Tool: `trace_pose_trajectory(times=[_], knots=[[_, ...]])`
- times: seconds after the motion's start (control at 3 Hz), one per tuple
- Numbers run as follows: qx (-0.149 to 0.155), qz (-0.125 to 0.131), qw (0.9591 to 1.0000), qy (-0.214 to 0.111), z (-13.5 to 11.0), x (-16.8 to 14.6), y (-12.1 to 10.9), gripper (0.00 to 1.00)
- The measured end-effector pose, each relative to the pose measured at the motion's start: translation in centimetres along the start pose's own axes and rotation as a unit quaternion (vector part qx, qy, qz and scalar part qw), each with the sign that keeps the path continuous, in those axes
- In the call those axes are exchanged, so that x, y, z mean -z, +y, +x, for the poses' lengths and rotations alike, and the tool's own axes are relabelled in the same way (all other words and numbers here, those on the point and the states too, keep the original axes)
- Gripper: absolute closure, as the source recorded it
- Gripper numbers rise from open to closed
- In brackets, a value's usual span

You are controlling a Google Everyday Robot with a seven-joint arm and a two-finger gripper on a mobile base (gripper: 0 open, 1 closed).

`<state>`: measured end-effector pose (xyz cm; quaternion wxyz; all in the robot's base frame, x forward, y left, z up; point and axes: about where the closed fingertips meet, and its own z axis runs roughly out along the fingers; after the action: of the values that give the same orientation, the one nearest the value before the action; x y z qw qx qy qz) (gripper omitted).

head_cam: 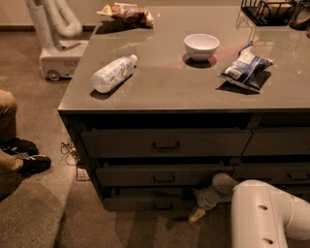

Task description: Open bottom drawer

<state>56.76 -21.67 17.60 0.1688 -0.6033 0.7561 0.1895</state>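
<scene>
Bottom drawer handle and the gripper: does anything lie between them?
Nothing stands there. In the camera view the gripper hangs low near the floor, right of the handle of the bottom drawer; only bare drawer front lies between them.

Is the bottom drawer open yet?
Looks shut: the bottom drawer lines up with the fronts above. The gripper sits low, just right of its handle.

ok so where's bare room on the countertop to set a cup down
Widest bare patch: countertop front strip between the bottle and the chip bag. Also between the brown snack bag and the bowl. Crowded: back right corner, by the wire basket. The gripper sits low, right of the bottom drawer handle.
</scene>
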Motion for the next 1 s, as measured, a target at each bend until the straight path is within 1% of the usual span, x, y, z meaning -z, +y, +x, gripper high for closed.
trace_pose_trajectory(times=[0.33, 1.0], knots=[[-0.009, -0.005, 0.9999, -0.002, 0.52, -0.54, 1.03, 0.42], [-0.011, -0.004, 0.9999, -0.002, 0.49, -0.32, 1.28, 0.88]])
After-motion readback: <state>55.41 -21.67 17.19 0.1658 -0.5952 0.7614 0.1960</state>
